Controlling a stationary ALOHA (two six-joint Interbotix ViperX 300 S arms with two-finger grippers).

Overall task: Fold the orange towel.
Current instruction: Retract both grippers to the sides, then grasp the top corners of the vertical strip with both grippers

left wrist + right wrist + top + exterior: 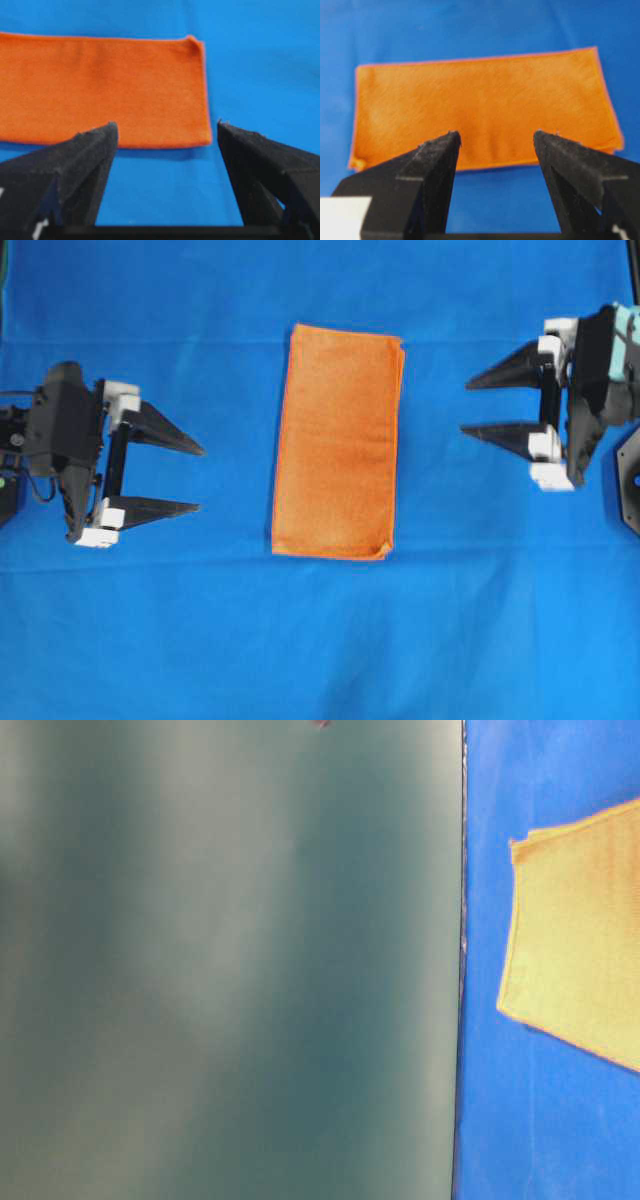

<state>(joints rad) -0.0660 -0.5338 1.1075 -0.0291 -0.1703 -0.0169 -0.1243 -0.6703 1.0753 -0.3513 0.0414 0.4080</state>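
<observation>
Orange towel (338,442) between both open jaws.

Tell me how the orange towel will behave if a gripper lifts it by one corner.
The towel is fuzzy cloth, lying flat and already doubled into a long rectangle, so it will likely droop limply. Its layers show slightly offset at one corner, so lifting only one layer may unfold it. It looks thin and probably light; pushed, it would likely bunch on the blue cloth.
</observation>
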